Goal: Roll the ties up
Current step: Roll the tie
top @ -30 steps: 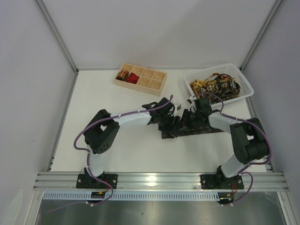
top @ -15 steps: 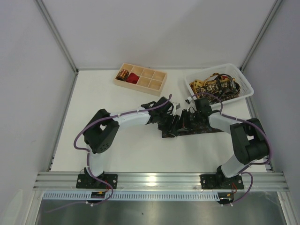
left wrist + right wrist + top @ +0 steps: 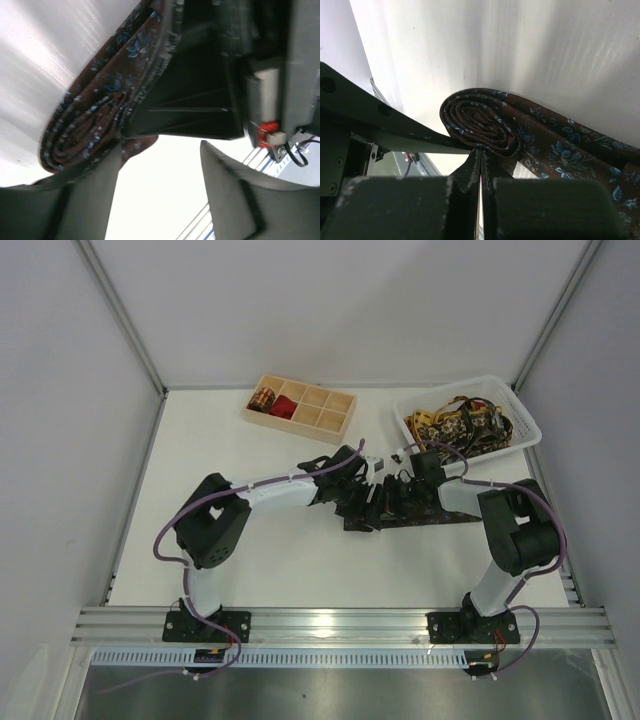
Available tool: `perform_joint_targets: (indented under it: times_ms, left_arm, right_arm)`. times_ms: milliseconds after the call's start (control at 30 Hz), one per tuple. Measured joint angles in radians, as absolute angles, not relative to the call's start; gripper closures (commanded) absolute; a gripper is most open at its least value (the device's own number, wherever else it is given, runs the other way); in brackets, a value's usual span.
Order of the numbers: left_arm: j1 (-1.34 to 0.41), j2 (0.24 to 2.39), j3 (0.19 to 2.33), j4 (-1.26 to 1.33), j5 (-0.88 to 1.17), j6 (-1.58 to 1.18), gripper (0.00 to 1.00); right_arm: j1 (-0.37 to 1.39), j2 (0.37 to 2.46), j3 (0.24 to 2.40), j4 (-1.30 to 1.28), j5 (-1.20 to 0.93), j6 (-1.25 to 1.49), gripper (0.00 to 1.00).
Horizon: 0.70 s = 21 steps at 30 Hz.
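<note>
A: Where is the tie being worked on?
B: A dark brown fabric necktie with small blue flowers (image 3: 432, 517) lies on the white table (image 3: 260, 560). It is right of centre, about midway between the far and near edges. One end is wound into a tight coil (image 3: 480, 122). The flat remainder runs toward the right edge.
A: Right gripper?
B: Right gripper (image 3: 480, 162): fingers pressed together, tips against the coil's rim. Cannot tell whether any fabric is caught between them.
A: Left?
B: Left gripper (image 3: 161, 160): fingers spread, bare table between them. One finger (image 3: 92, 200) is just beside the coil.
A: Other items?
B: At the far edge, left of centre, is a pale wooden compartment tray (image 3: 290, 423). It holds a small gold-and-black coiled tie (image 3: 263, 398) in a left-end compartment and a red rolled tie (image 3: 287, 407) beside it. In the far right corner is a white plastic basket (image 3: 525, 423) with loose gold-and-black patterned ties (image 3: 455, 425).
</note>
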<state>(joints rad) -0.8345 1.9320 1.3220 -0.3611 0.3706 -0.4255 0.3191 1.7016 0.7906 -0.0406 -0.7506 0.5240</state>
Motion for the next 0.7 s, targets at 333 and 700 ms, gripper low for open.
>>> perform_joint_targets:
  times_ms: [333, 700]
  left_arm:
    - [-0.828, 1.739, 1.216, -0.356, 0.313, -0.299, 0.01]
    - [-0.837, 1.588, 1.162, -0.311, 0.159, 0.279, 0.0]
  right_arm:
    - [0.328, 1.741, 0.824, -0.03, -0.749, 0.523, 1.0]
    - [0.343, 1.76, 0.855, -0.032, -0.741, 0.524, 1.0]
